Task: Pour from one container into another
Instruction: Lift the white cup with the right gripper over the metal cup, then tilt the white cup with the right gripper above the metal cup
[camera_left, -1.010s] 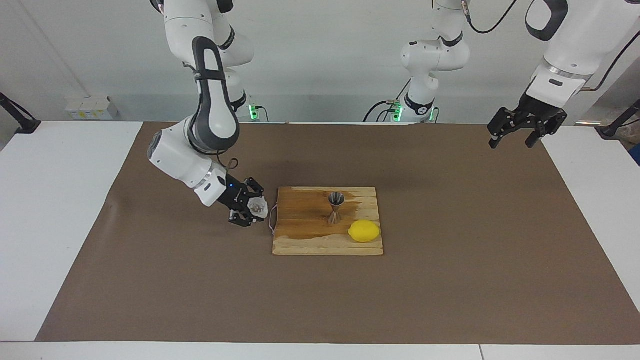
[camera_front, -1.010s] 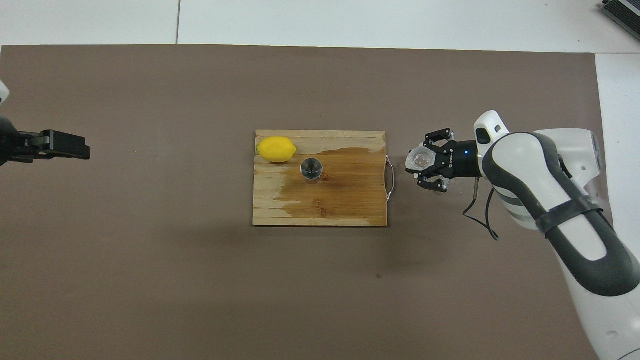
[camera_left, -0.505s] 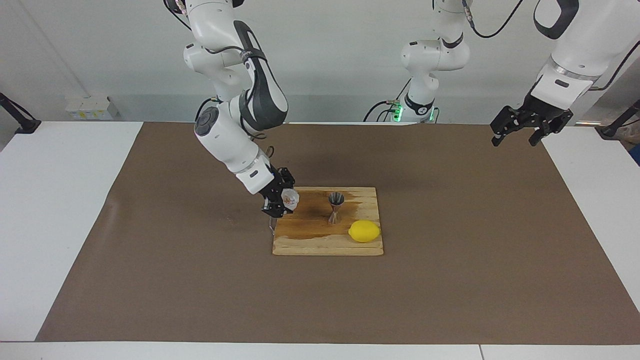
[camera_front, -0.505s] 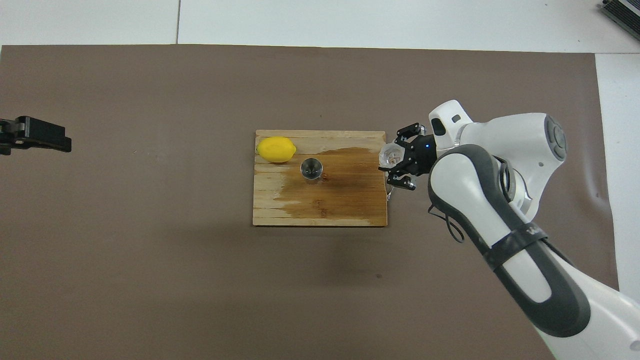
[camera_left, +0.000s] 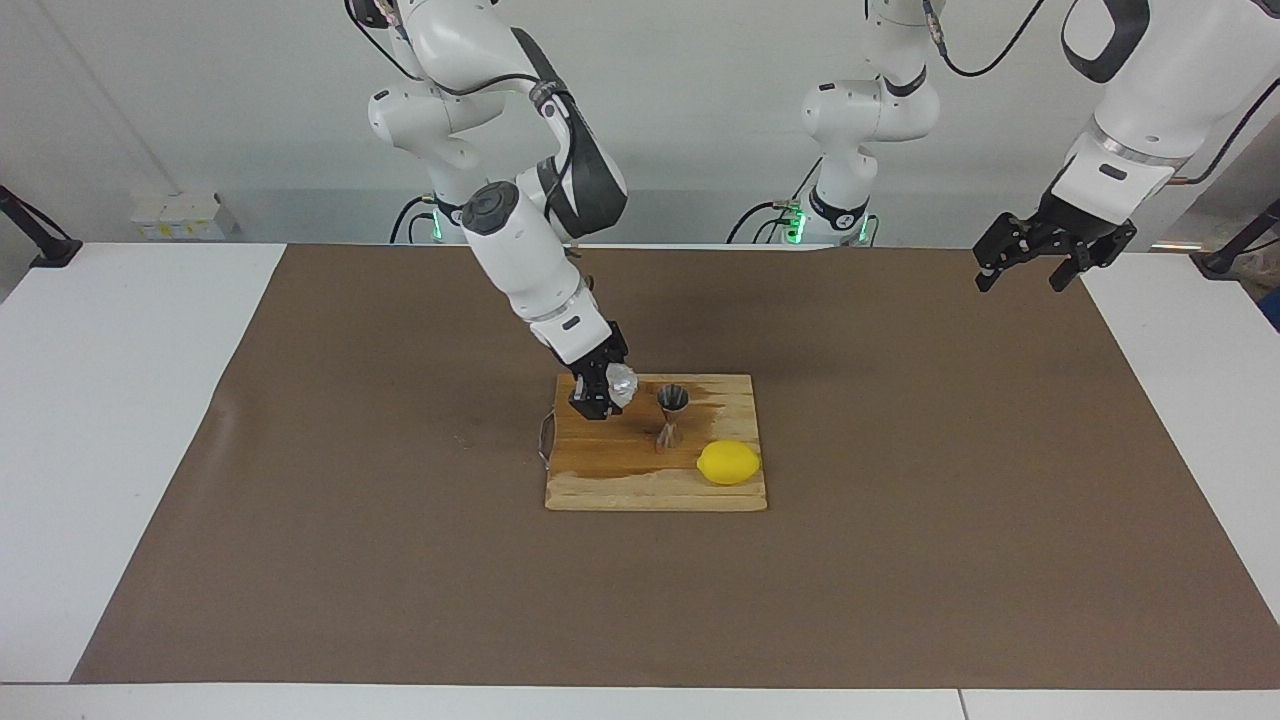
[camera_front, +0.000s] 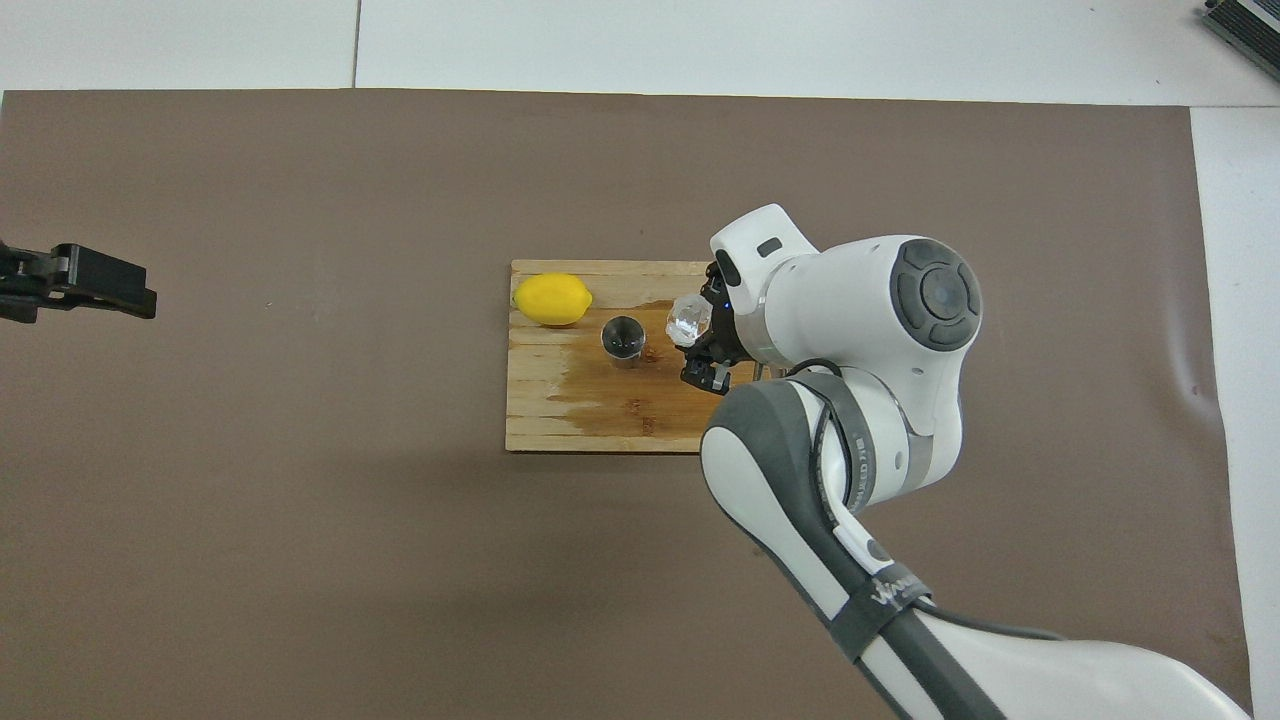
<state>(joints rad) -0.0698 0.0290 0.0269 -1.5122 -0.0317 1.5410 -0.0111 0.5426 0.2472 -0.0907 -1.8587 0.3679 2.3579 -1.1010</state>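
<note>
While right gripper (camera_left: 612, 392) hangs over wooden board (camera_left: 655, 490), jaws clenched on frosted cup (camera_left: 622, 381) (cup tipped toward jigger, just beside it, not touching). Steel jigger (camera_left: 672, 415) upright on board's wet patch, lemon (camera_left: 729, 463) beside it toward left arm's end. Board on brown mat (camera_left: 900, 550) on counter. Left gripper (camera_left: 1035, 262) waits raised over mat's edge, jaws released, nothing held.

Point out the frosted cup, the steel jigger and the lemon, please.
frosted cup (camera_left: 622, 383), facing view, its textured wall, held in the right gripper (camera_left: 606, 392).
steel jigger (camera_front: 623, 338), overhead view, its open top cone.
lemon (camera_left: 729, 463), facing view, middle of its yellow rind.
</note>
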